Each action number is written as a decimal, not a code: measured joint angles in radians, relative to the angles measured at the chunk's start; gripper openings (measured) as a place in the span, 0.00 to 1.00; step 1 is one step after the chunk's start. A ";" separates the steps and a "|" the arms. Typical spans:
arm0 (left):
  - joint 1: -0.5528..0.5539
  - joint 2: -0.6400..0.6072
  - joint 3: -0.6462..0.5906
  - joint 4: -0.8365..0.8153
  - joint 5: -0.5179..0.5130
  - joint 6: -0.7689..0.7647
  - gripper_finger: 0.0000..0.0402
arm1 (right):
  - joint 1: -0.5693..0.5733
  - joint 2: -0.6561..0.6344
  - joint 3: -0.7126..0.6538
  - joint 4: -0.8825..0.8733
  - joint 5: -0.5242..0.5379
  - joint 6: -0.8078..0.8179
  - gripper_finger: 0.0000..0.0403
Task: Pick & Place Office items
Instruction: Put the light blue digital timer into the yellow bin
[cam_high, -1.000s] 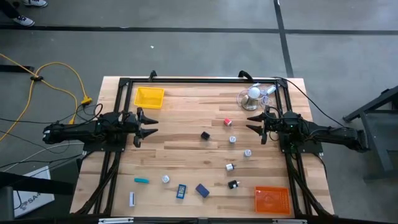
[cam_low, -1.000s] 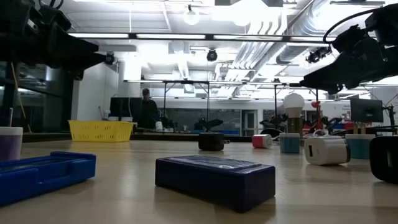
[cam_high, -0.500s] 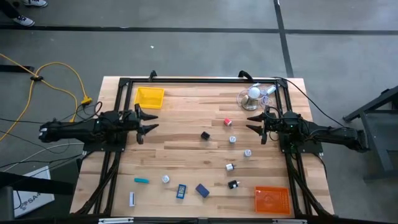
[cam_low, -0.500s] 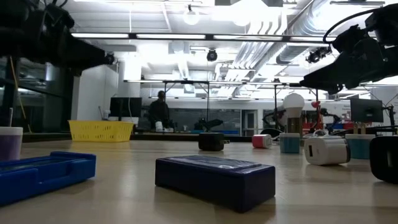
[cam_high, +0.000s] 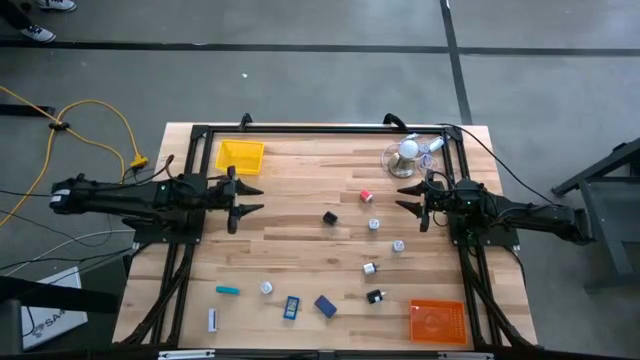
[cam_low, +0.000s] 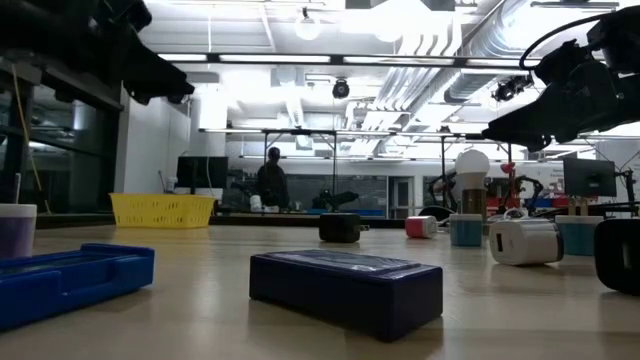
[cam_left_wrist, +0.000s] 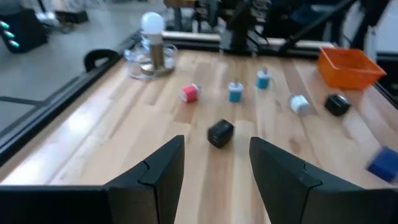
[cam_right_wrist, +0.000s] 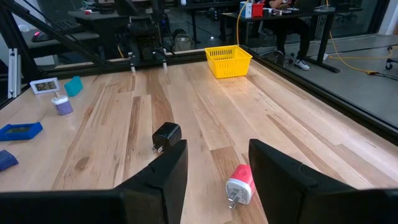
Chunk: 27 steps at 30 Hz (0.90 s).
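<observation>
Left gripper (cam_high: 243, 199) hovers at the table's 9 o'clock, fingers apart, nothing held. Right gripper (cam_high: 410, 198) sits at 3 o'clock, fingers apart too, red bit (cam_high: 366, 196) near it.

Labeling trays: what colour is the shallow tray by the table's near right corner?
Orange tray; the high view shows it best.

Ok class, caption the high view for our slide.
Both open grippers, left and right, hover over a table scattered with office items.

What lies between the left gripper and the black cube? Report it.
Only bare wood. In the high view, nothing sits between the left gripper, fingers apart, and the black cube. The left wrist view shows the same clear stretch of table.
</observation>
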 joint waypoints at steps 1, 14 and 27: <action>-0.017 0.016 0.020 -0.016 -0.008 0.000 0.44 | 0.000 0.000 0.000 0.000 0.000 0.000 0.39; -0.390 0.150 0.196 -0.249 -0.353 -0.161 0.44 | 0.000 0.000 0.000 0.000 0.000 0.000 0.39; -0.636 0.370 0.429 -0.627 -0.549 -0.507 0.44 | 0.000 0.000 0.000 0.000 0.000 0.000 0.39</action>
